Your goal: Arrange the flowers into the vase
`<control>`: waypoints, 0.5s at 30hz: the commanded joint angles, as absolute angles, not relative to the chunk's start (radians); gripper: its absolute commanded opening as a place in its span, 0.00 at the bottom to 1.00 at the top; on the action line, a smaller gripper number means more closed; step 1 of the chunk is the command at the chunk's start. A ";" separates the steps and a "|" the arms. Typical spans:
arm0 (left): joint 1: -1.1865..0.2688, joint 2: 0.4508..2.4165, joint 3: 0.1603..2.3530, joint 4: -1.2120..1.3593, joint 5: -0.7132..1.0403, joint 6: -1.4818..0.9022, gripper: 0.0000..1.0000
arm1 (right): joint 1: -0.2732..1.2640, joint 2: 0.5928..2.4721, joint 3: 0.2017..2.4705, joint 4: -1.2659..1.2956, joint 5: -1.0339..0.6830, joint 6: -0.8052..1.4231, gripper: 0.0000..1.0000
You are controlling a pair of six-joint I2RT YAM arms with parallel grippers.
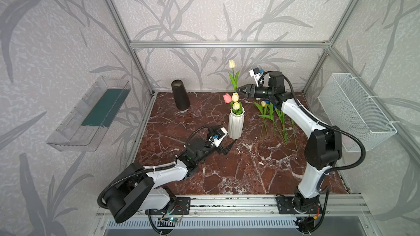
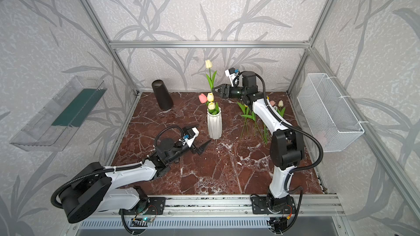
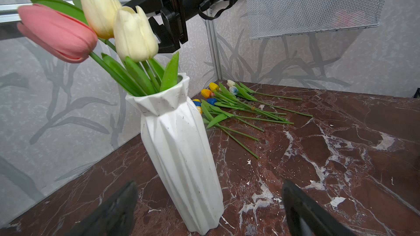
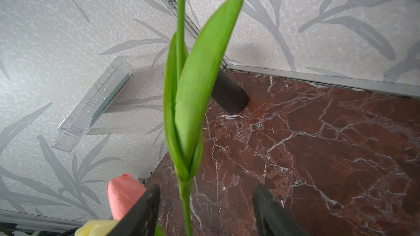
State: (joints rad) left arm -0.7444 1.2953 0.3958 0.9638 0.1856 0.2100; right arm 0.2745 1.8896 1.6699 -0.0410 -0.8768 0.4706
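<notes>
The red-brown marble-patterned table [image 1: 250,173], veined in white, carries three things. A tall white faceted ceramic vase [image 1: 236,124] stands upright just ahead of the left hand [image 3: 210,186], whose fingers are spread wide and stop short of its base. A matte black tapered cylinder [image 1: 180,95] stands near the far corner, well beyond that hand and off to its left. A loose bunch of artificial tulips [image 1: 276,119] lies flat below and behind the right hand [image 1: 238,90], partly under its arm. Their yellow, orange, blue and white heads point toward the back wall, and the thin green stems fan toward the front.
</notes>
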 commanded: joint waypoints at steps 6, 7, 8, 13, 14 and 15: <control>-0.747 1.287 0.432 0.942 0.189 0.242 0.99 | 0.298 1.964 1.801 -0.028 -0.964 0.492 0.52; -0.748 1.289 0.433 0.943 0.189 0.242 0.99 | 0.299 1.973 1.808 -0.028 -0.969 0.492 0.49; -0.748 1.291 0.432 0.942 0.188 0.244 0.99 | 0.299 1.981 1.817 -0.026 -0.969 0.494 0.44; -0.747 1.299 0.435 0.953 0.190 0.249 0.99 | 0.301 2.017 1.854 -0.018 -0.972 0.505 0.26; -0.748 1.296 0.436 0.951 0.189 0.249 0.99 | 0.301 2.019 1.858 -0.016 -0.970 0.503 0.24; -0.748 1.294 0.434 0.951 0.189 0.251 0.99 | 0.301 2.022 1.865 -0.016 -0.969 0.498 0.20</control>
State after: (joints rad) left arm -0.7452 1.2957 0.4057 0.9424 0.1852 0.2226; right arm 0.3004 2.0026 1.8282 -0.0307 -0.9470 0.4976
